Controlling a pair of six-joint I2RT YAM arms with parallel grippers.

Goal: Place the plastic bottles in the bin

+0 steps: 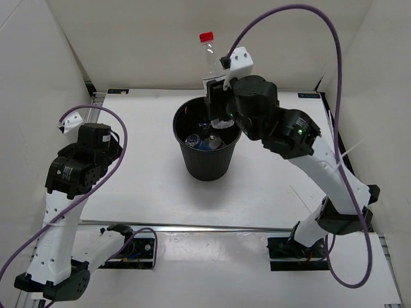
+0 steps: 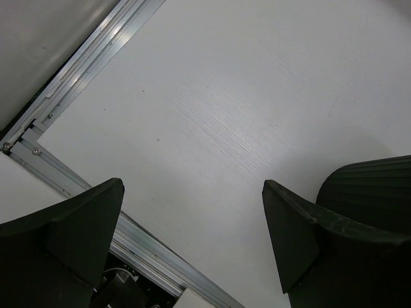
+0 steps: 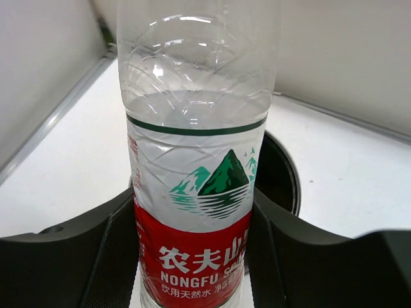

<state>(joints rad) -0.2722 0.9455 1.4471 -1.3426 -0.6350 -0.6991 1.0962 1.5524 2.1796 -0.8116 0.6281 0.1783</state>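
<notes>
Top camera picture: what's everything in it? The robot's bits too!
Nongfu bottle: one, clear with red cap and label, upright by the bin's far rim.
bin: one, black, middle of the table.
bottles in the bin: a few, clear with blue, count hidden.
table: one, white, under everything.
cables: two, purple, one looping over each arm.
left gripper: one, black, open over bare table, left side.
right gripper: one, black, shut on the Nongfu bottle.

Clear, glossy plastic bottle (image 3: 196, 167) — smooth, matt table (image 2: 244, 96).
</notes>
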